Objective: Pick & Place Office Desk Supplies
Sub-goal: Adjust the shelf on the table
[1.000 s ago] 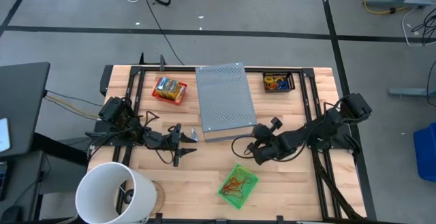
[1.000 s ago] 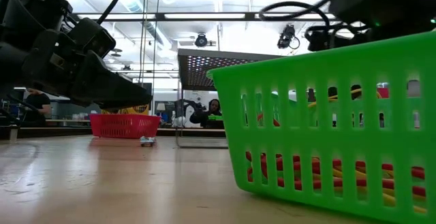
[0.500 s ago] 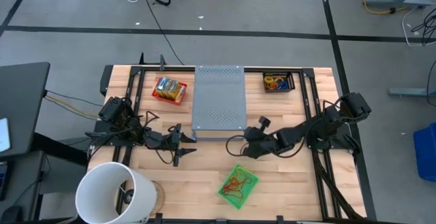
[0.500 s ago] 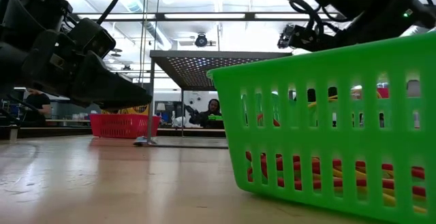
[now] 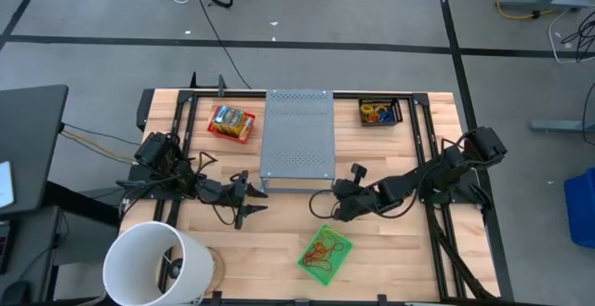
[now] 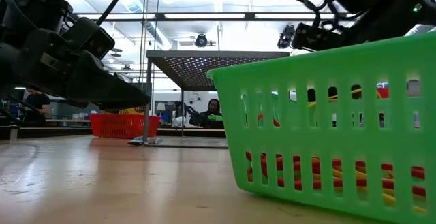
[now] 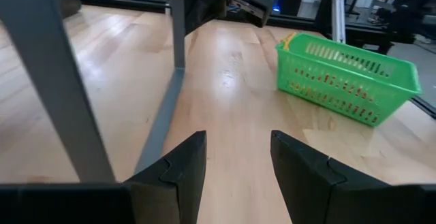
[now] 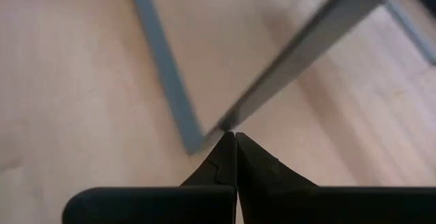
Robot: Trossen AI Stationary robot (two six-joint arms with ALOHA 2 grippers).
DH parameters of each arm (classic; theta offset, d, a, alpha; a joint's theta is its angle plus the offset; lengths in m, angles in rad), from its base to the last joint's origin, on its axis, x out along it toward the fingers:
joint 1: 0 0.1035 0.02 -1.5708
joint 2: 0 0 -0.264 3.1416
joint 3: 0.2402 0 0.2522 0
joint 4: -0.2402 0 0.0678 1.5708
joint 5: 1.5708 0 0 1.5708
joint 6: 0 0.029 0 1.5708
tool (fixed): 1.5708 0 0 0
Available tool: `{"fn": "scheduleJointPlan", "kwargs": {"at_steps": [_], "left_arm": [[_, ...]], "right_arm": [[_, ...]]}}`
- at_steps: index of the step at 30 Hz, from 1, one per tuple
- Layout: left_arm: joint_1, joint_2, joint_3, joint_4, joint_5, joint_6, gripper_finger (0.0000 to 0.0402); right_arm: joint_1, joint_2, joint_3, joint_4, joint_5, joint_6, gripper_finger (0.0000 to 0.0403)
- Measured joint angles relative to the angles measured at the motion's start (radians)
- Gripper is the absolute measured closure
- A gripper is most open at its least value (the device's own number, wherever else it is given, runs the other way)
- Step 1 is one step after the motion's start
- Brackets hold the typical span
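Both tools low on the bench by the grey perforated rack.

I see the right tool (image 5: 325,200) clenched at the rack's (image 5: 297,131) near right leg; the left tool (image 5: 260,199) spread, holding nothing, by its near left corner. Rubber bands lie in the green basket (image 5: 325,250), near centre; the yellow-orange packet (image 5: 231,120) in the red tray, far left.
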Motion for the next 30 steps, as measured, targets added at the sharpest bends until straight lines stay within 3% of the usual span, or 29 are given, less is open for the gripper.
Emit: {"fn": "scheduleJointPlan", "kwargs": {"at_steps": [7, 15, 20, 30], "left_arm": [[0.0, 0.0, 0.0, 0.001, 0.106, 0.004, 0.0232], [0.027, 0.0, 0.062, -0.019, 0.096, 0.054, 0.0232], [0.082, 0.0, 0.103, -0.124, 0.106, 0.051, 0.0232], [0.148, 0.0, 0.096, -0.16, 0.113, 0.102, 0.0232]], "right_arm": [[0.051, -0.001, 0.0, -0.01, -0.117, 0.01, 0.0403], [0.066, -0.001, 0.0, 0.072, -0.157, -0.101, 0.0403], [0.024, -0.002, 0.001, 0.154, -0.138, -0.18, 0.0403], [-0.044, -0.002, 0.001, 0.16, -0.071, -0.196, 0.0403]]}}
